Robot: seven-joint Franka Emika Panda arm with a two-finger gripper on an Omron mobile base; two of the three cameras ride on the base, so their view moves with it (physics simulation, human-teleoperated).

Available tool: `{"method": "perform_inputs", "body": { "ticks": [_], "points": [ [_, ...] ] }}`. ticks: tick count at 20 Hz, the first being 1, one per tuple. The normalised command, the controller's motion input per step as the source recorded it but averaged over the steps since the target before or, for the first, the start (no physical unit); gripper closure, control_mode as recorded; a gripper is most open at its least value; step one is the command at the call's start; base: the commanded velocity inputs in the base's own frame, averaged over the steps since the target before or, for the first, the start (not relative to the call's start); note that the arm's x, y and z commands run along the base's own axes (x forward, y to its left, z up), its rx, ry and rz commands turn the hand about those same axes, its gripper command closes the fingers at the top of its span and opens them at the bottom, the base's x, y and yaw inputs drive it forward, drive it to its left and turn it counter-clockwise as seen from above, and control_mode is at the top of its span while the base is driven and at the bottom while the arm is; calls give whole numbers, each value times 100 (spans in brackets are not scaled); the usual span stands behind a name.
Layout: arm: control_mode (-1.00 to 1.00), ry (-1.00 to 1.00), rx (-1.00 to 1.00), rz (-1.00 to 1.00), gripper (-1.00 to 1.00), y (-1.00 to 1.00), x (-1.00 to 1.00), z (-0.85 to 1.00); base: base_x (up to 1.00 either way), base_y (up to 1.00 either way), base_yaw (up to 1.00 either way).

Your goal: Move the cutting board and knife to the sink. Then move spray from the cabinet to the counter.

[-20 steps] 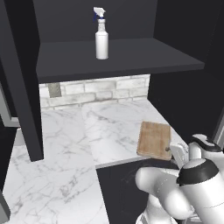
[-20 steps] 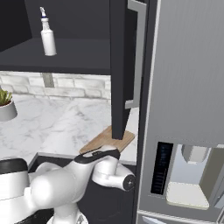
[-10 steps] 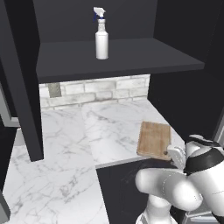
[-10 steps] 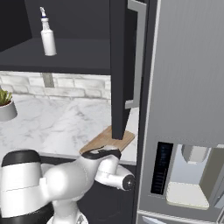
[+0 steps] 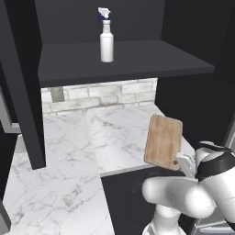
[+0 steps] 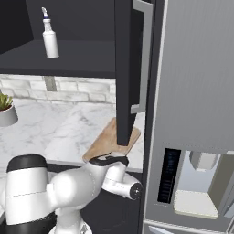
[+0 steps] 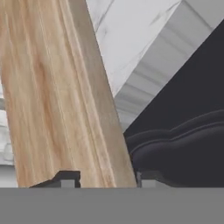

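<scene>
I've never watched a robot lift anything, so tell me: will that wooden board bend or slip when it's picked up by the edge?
The cutting board looks thick and solid, so probably stiff. Its smooth faces might slide between the fingertips straddling its edge. Gripped at one end, it would likely tilt.

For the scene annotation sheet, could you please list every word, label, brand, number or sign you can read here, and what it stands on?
None: no readable text in any view.
The spray bottle is plain white, with no label.
The cutting board shows only wood grain.
The fridge has a dark panel beside its dispenser, showing no legible characters.
</scene>
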Motion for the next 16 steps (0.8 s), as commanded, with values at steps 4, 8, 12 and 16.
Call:
{"method": "perform_inputs", "body": {
  "ticks": [4, 8, 12, 16],
  "points": [
    [-100, -18, 0, 0, 100, 0, -33, 32, 0, 0, 0],
    [-100, -33, 0, 0, 100, 0, -42, 97, 0, 0, 0],
    [-100, -40, 0, 2, 100, 11, -23, 100, 0, 0, 0],
    [-100, -33, 0, 5, 100, 39, -25, 98, 0, 0, 0]
  ]
}}
